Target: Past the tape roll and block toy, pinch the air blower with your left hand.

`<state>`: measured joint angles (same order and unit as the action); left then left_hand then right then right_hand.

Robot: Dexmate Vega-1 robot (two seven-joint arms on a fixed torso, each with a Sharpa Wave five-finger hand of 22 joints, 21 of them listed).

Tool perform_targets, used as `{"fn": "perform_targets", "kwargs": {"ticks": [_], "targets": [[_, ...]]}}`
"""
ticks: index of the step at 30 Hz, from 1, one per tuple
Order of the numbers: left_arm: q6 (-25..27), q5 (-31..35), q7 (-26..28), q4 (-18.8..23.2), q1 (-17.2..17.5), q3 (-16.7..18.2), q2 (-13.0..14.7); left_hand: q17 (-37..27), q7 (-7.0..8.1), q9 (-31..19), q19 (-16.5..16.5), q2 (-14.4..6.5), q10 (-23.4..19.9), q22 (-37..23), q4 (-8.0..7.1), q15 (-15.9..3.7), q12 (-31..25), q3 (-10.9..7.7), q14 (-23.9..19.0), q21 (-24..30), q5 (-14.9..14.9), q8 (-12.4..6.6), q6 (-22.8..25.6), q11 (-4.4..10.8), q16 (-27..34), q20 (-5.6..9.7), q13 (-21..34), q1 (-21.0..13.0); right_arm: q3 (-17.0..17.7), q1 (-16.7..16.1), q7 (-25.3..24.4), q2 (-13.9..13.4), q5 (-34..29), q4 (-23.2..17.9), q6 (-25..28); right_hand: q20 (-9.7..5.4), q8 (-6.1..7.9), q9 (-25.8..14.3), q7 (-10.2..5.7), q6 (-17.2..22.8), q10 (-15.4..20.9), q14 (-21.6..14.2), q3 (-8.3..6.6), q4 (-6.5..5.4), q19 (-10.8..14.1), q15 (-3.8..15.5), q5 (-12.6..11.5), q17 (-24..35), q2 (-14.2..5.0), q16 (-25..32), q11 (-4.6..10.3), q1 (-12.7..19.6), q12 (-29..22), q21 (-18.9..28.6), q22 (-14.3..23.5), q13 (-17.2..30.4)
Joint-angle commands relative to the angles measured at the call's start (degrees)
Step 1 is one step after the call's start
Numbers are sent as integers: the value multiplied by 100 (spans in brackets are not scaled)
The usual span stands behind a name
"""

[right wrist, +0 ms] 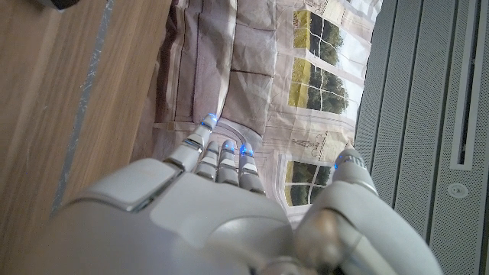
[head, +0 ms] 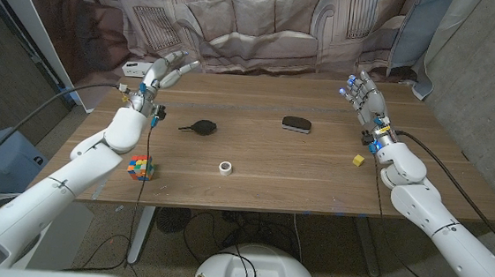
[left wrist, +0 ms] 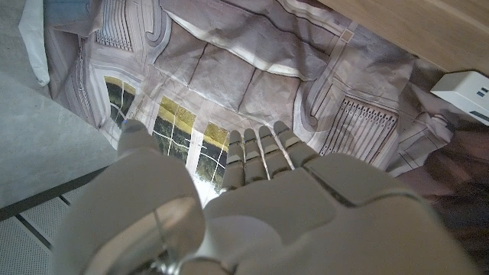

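A black air blower (head: 200, 128) lies on the wooden table (head: 262, 179), left of the middle, nozzle pointing left. A small white tape roll (head: 226, 167) sits nearer the front edge. A colourful block toy (head: 141, 167) stands at the front left, beside my left forearm. My left hand (head: 160, 77) is raised over the table's far left corner, fingers spread and empty, well behind and left of the blower; its palm (left wrist: 252, 206) fills the left wrist view. My right hand (head: 364, 96) is raised at the far right, fingers apart, holding nothing, as its palm (right wrist: 221, 214) also shows.
A black oblong object (head: 296, 124) lies right of the blower. A small yellow cube (head: 358, 160) sits by my right wrist. A white box (head: 136, 66) lies behind the table's far left corner. A printed cloth backdrop (head: 266, 20) hangs behind the table.
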<state>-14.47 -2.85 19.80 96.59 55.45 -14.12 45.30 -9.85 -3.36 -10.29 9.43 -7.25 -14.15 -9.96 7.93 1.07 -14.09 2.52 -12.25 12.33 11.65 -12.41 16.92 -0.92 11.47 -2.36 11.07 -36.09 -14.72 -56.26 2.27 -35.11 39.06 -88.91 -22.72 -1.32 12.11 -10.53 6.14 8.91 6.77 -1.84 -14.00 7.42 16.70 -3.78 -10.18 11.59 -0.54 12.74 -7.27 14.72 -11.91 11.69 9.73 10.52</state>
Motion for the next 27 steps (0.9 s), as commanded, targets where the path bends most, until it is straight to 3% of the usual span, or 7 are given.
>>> {"fn": "perform_targets", "kwargs": {"ticks": [1, 8, 17, 27], "targets": [[942, 654, 113, 438, 118, -8, 305, -13, 39, -21, 137, 86, -134, -10, 142, -49, 11, -44, -132, 36, -11, 14, 142, 40, -9, -3, 21, -250, 114, -211, -117, -120, -5, -281, 79, 46, 2, -12, -21, 49, 41, -33, 24, 14, 30, -57, -34, 12, 23, 6, -7, 15, -25, -7, 11, 24], [1447, 763, -52, 805, 239, 43, 592, -12, 92, -25, 242, 259, -273, -10, 178, -124, -9, -37, -256, 34, -77, 0, 262, 114, 0, 18, 24, -378, 120, -265, -179, -148, -13, -419, 154, 47, -5, -12, -17, 56, 40, -30, 22, 15, 31, -55, -36, 12, 10, -2, 0, 23, -16, -12, 11, 25], [2117, 855, -471, 1261, 293, 128, 1078, -11, 142, -30, 327, 308, -353, -11, 200, -124, -16, -79, -294, 36, -91, 2, 312, 171, -13, 34, 27, -532, 133, -371, -297, -111, -29, -531, 157, 58, -11, -12, -16, 64, 47, -32, 20, 17, 31, -62, -37, 12, -2, -7, -12, 32, -12, -17, 11, 25], [2713, 853, -985, 1639, 253, 126, 1525, -10, 147, -36, 482, 389, -379, -15, 174, -95, 3, -88, -353, 61, -108, 8, 387, 99, -21, -25, 31, -616, 141, -469, -401, -119, -71, -669, 196, 61, -19, -13, -11, 71, 46, -35, 13, 22, 34, -66, -39, 11, -19, -14, -15, 49, -3, -21, 11, 27]]}}
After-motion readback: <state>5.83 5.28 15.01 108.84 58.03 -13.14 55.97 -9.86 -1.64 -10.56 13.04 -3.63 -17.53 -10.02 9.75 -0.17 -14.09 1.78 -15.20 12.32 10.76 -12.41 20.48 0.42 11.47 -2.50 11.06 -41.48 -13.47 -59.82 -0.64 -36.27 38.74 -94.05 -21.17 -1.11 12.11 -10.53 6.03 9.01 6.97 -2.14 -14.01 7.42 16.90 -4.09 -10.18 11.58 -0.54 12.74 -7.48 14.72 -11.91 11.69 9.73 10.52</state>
